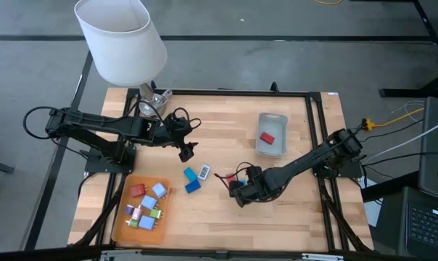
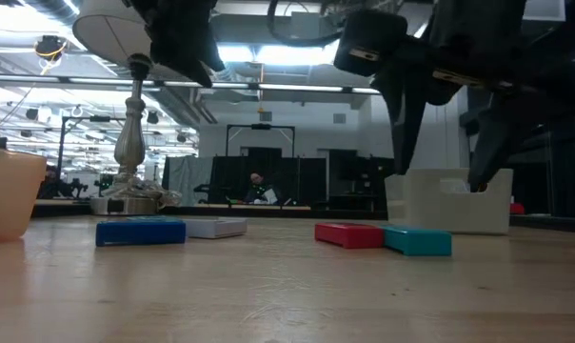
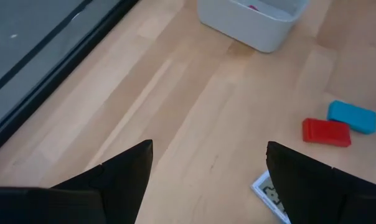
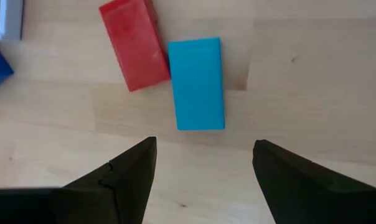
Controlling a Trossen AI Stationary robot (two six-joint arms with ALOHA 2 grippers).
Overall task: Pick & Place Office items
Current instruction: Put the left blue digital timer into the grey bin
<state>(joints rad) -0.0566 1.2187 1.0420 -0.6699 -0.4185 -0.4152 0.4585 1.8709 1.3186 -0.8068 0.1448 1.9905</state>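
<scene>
Office items lie scattered on the counter around the grey-blue bin. 1 red piece sits inside the bin. A red block and a light blue block lie touching, side by side, on bare wood well short of the bin, directly ahead of the right gripper, which hovers above them, fingers spread wide, holding nothing. 2 blue pieces and a white piece lie farther from the bin, near the left gripper; its fingers also stand wide apart, empty. The remaining pieces rest in the orange tray, well apart from the bin.
</scene>
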